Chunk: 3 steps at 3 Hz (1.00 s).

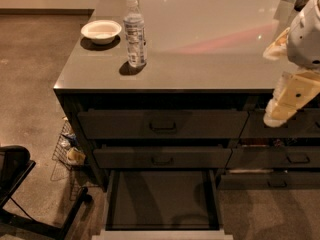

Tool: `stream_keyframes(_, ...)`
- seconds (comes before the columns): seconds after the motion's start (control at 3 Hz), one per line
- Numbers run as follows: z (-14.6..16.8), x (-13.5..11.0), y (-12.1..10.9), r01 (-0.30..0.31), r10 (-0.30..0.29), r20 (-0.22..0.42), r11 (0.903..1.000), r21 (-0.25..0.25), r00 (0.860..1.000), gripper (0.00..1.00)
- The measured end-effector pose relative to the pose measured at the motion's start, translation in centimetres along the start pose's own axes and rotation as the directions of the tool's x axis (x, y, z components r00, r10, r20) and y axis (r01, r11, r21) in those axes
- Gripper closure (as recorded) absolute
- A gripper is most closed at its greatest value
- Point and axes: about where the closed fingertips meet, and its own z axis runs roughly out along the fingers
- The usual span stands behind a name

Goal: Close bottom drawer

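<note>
The bottom drawer (162,201) is the lowest of three wide dark grey drawers in the counter's left stack. It is pulled far out toward me, and its dark box interior shows from above. Its front edge (162,234) lies at the bottom of the view. The two wide drawers above it (162,125) (162,157) are pushed in. My gripper (277,115) is cream-coloured and hangs at the right edge of the view. It is in front of the narrower right-hand drawer stack, above the height of the countertop. It is well up and to the right of the open drawer and touches nothing.
On the grey countertop (210,59) stand a water bottle (135,34) and a white bowl (101,31), near the left end. A wire basket (67,151) sits on the floor left of the cabinet. A black chair base (20,194) is at lower left.
</note>
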Motion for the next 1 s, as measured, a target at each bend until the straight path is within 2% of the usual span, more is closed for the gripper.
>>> stream_keyframes(0.33, 1.9, 1.1, 1.6, -0.02, 0.021, 0.014, 0.9994, -0.027, 1.0, 0.48)
stream_keyframes(0.67, 4.3, 3.1, 3.7, -0.027, 0.031, 0.081, 0.9988, -0.04, 0.996, 0.71)
stream_keyframes(1.0, 6.8, 6.4, 5.4, -0.07, 0.076, 0.166, 0.9967, -0.042, 0.983, 0.94)
